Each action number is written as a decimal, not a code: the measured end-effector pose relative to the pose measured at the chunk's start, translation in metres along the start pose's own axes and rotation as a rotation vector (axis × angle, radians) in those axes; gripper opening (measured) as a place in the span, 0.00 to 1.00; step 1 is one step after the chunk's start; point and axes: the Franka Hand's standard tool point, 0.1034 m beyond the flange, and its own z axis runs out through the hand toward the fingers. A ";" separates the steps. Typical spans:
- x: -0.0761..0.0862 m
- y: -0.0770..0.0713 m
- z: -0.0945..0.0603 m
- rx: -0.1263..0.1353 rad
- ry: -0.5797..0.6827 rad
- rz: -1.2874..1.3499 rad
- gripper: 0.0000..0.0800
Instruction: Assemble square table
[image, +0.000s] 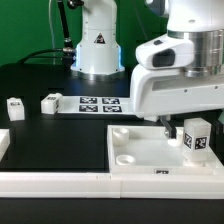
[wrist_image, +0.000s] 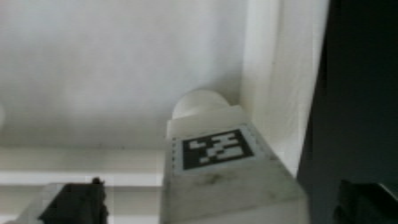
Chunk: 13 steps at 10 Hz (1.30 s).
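Pincer (wrist_image: 217, 204) spread wide open, fingers clear either side of upright tagged leg (wrist_image: 221, 150) standing in a corner of the tray-like tabletop (image: 148, 150).

– What colour is the tabletop (image: 150, 150)?
– White, same as the leg (image: 196, 135), which has a black-and-white patterned tag on it.
– And underneath?
– A black table (image: 60, 135). The marker board (image: 98, 102) is white with black tags.

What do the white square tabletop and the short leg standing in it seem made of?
White square tray-like tabletop: probably moulded plastic, matte; uniform white, rounded raised rim. Short white upright leg: likely the same plastic, dull surface; its black-and-white tag looks like a printed sticker, though unclear.
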 end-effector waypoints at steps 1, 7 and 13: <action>0.000 -0.001 0.000 0.003 -0.001 0.061 0.81; 0.000 -0.001 0.001 0.007 0.005 0.428 0.36; 0.009 -0.003 0.001 0.130 -0.003 1.447 0.36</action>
